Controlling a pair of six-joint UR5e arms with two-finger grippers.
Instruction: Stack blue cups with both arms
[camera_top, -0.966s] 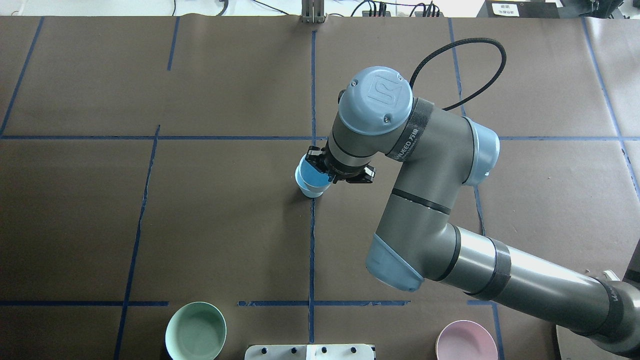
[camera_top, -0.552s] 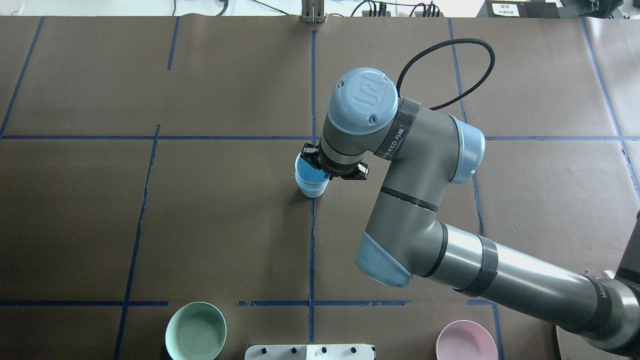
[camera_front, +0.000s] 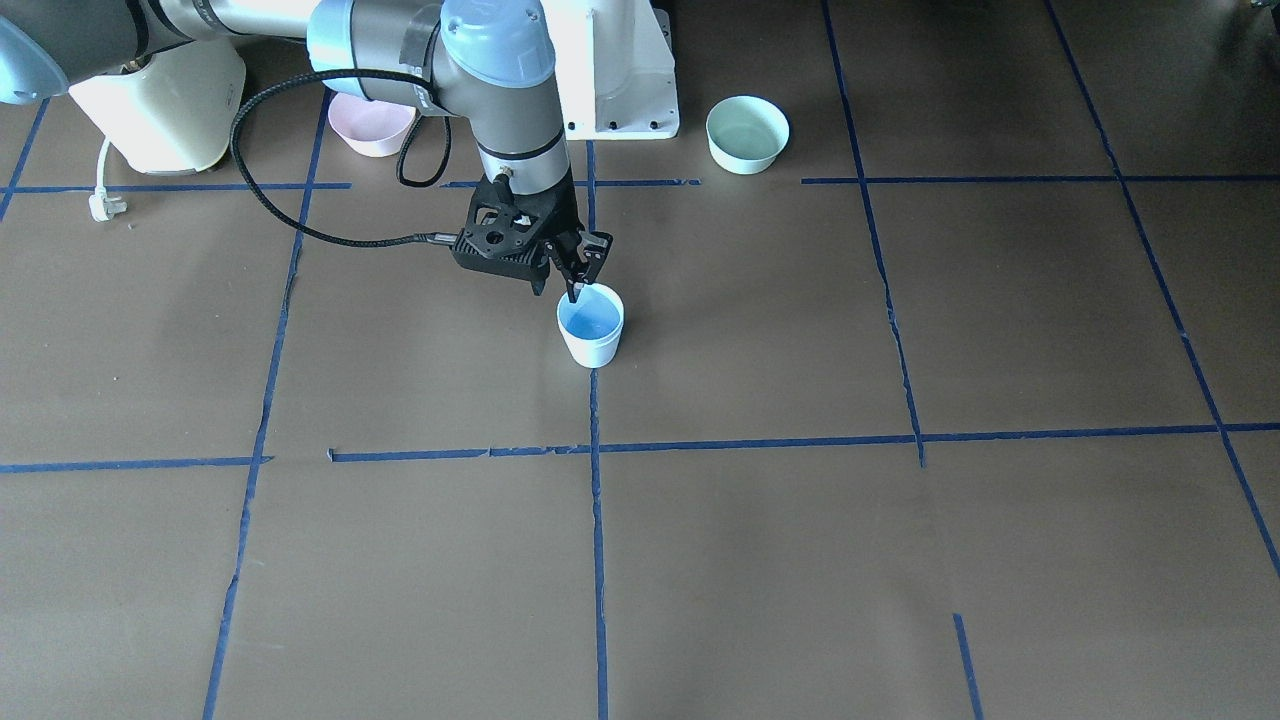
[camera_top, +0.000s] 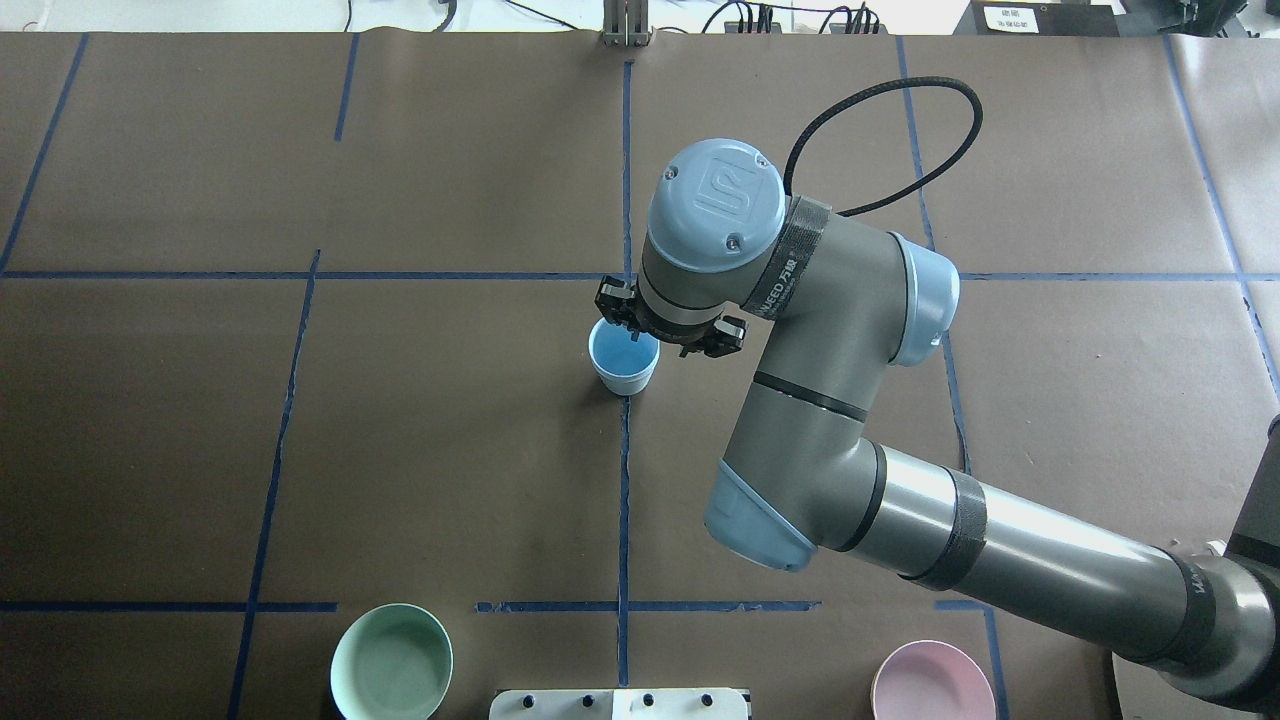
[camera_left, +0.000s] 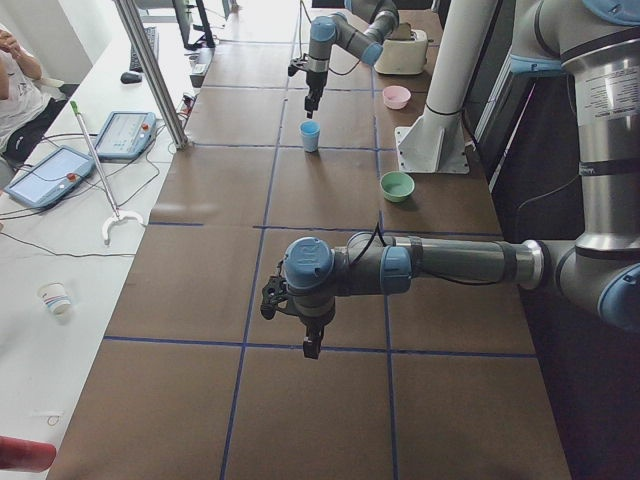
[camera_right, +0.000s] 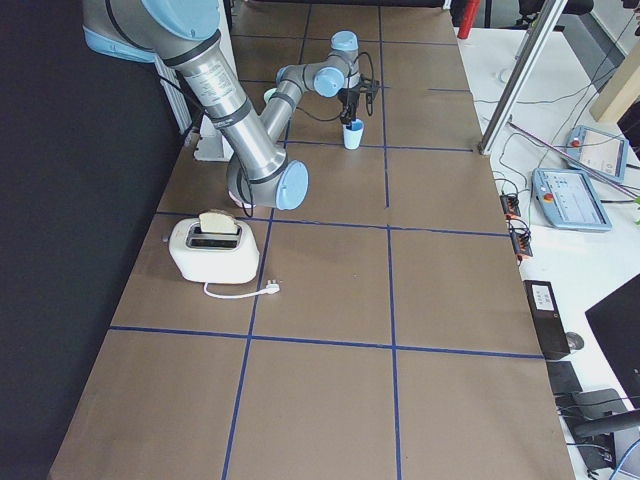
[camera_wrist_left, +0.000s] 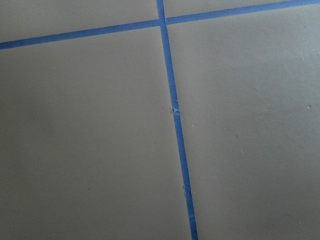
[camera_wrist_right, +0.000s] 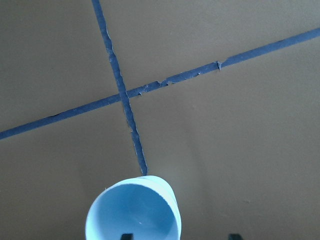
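The two blue cups (camera_top: 623, 362) stand nested as one stack on the blue tape line at the table's middle. They also show in the front view (camera_front: 591, 330) and in the right wrist view (camera_wrist_right: 132, 215), where a double rim shows. My right gripper (camera_front: 583, 280) hangs right over the stack, open. In the right wrist view (camera_wrist_right: 180, 236) one fingertip is over the cup's inside and the other is outside its wall. My left gripper (camera_left: 305, 342) shows only in the exterior left view, high over bare table far from the cups. I cannot tell whether it is open or shut.
A mint-green bowl (camera_top: 391, 662) and a pink bowl (camera_top: 932, 682) stand near the robot's edge of the table. A cream toaster (camera_front: 160, 100) sits beside the pink bowl, its cord on the table. The white pedestal (camera_front: 620, 70) stands between the bowls.
My right gripper moved slightly left and lowered the tilted upper cup into the lower one. The cups now sit nested and upright, and the fingers stand apart.
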